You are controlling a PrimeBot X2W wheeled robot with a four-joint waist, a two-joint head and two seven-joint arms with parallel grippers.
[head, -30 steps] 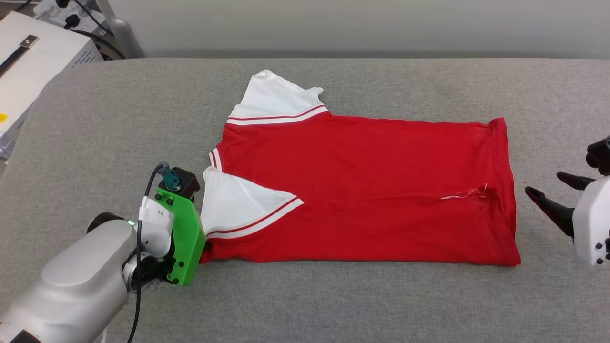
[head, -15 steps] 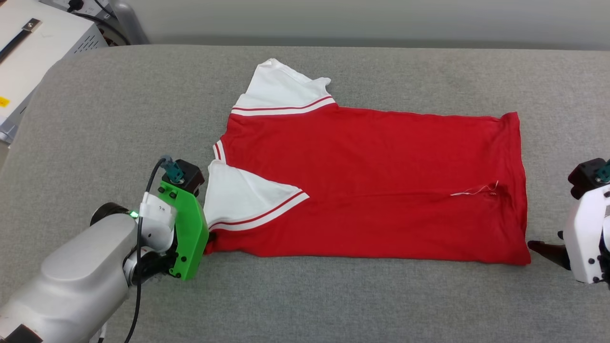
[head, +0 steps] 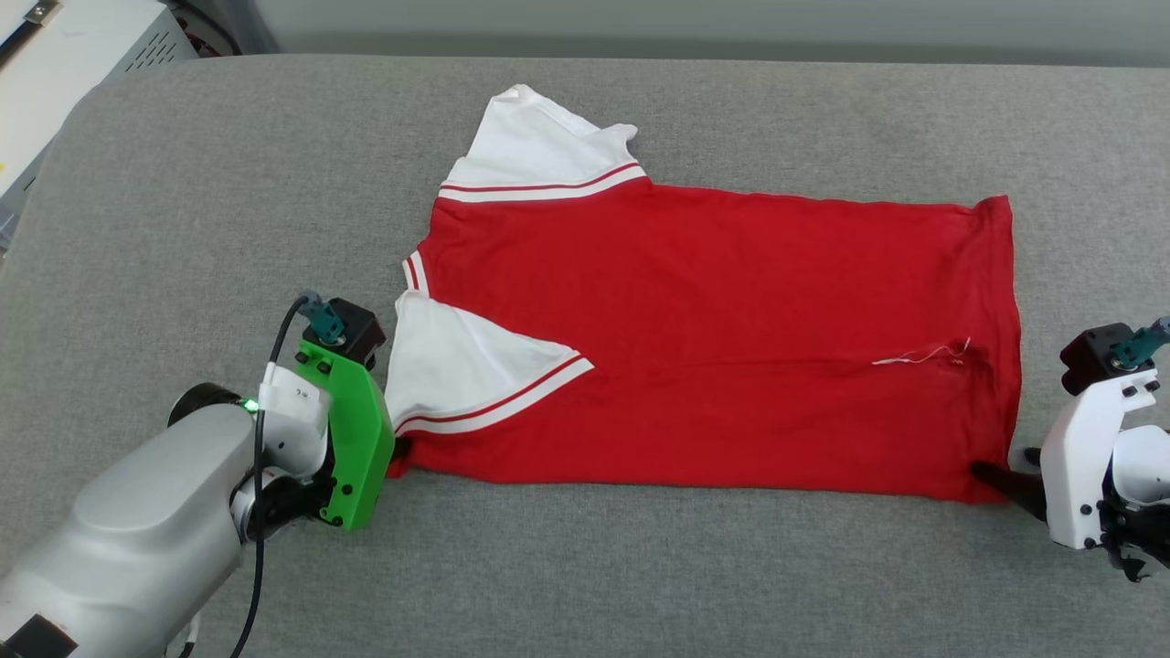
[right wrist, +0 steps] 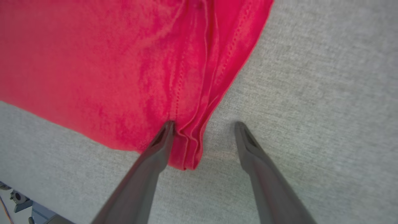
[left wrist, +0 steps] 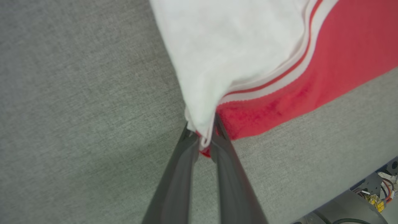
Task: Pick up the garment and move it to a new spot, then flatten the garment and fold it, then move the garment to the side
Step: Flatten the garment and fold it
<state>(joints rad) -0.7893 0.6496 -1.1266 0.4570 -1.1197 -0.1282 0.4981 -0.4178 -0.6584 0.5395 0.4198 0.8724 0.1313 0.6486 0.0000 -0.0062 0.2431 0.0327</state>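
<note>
The garment (head: 713, 338), a red jersey with white sleeves and red-and-white trim, lies flat and folded lengthwise on the grey surface, collar end to the left. My left gripper (head: 398, 452) sits at its near left corner; in the left wrist view the gripper (left wrist: 203, 140) is shut on the garment's (left wrist: 248, 56) white sleeve edge and the red layer under it. My right gripper (head: 992, 475) is at the near right hem corner. In the right wrist view this gripper (right wrist: 203, 126) is open, with the folded red hem corner (right wrist: 189, 146) lying between its fingers.
The grey padded table (head: 183, 201) spreads wide around the garment. A white box-like device (head: 55, 64) stands beyond its far left corner. A pale wall runs along the far edge.
The camera tilted down, shifting the picture. My right gripper came down and in toward the near right hem corner, which now lies between its open fingers. The left gripper kept its hold.
</note>
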